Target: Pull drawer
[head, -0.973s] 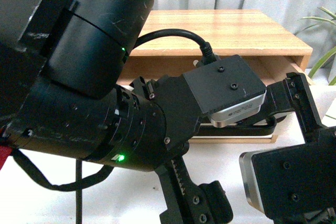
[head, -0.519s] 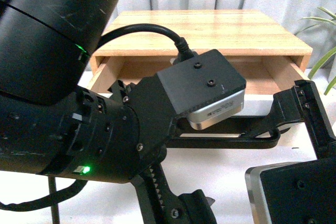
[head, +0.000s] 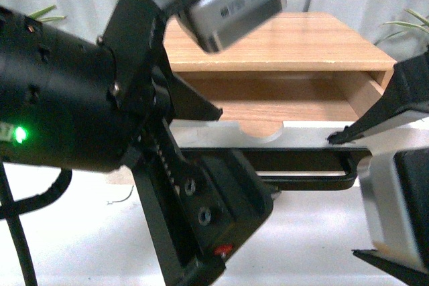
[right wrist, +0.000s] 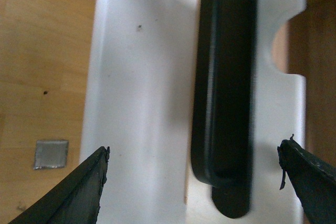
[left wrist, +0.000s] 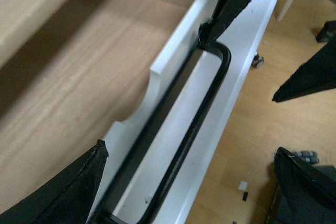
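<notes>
The drawer (head: 315, 127) stands pulled out of its wooden case, light wood showing inside. Its white front carries a half-round notch (head: 265, 135) and a long black bar handle (head: 312, 165). My left gripper (left wrist: 186, 182) is open and straddles the white front (left wrist: 184, 114) and the bar handle (left wrist: 210, 93), touching neither. My right gripper (right wrist: 194, 169) is also open, with the end of the handle (right wrist: 226, 77) between its spread fingertips. In the front view the left gripper (head: 244, 159) fills the left foreground. The right gripper (head: 345, 195) is at the right edge, one finger (head: 375, 122) over the drawer's upper edge.
The wooden case top (head: 301, 38) spans the back, with grey curtain behind and plant leaves (head: 412, 21) at the right. A white surface (head: 301, 232) lies below the drawer. In the wrist views, wood flooring (right wrist: 42, 77) shows beneath, with a small grey square (right wrist: 51, 154).
The drawer front has slid out towards me, baring more of the wood inside. My left arm has swung up, its wrist camera now at the top of the front view.
</notes>
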Controlling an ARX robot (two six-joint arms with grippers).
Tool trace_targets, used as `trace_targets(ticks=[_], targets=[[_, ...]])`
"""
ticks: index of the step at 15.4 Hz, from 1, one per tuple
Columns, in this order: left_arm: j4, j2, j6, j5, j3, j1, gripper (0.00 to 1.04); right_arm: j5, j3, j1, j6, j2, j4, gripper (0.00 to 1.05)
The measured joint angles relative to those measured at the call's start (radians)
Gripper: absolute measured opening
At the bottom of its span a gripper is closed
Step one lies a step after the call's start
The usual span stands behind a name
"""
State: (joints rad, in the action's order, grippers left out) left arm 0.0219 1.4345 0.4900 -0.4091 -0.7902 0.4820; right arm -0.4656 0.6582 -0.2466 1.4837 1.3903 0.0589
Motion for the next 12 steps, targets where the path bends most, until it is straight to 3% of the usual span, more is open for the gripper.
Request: trace_targets(ticks=[3,4,5,8,10,12], targets=[[0.104,-0.083,-0.115,-0.041,-0.001,-0.077,0.98,-0.061,0.035,0.034,-0.084,-0.053,0.016,0.98],[0.207,-0.134,-0.263,-0.036,-0.004,-0.182,0.98,-0.112,0.039,0.068,-0.215,-0.086,-0.045,0.98],[0.243,-0.150,-0.316,-0.023,-0.004,-0.223,0.98,-0.113,0.039,0.088,-0.272,-0.088,-0.100,0.98],[0.325,-0.184,-0.470,0.119,0.018,-0.373,0.98,-0.048,0.039,0.167,-0.507,-0.080,-0.326,0.98],[0.293,-0.209,-0.537,0.196,0.051,-0.474,0.98,0.032,0.039,0.217,-0.682,-0.076,-0.439,0.98],[0.252,-0.244,-0.621,0.250,0.102,-0.646,0.98,0.104,0.025,0.303,-0.984,-0.106,-0.472,0.98]])
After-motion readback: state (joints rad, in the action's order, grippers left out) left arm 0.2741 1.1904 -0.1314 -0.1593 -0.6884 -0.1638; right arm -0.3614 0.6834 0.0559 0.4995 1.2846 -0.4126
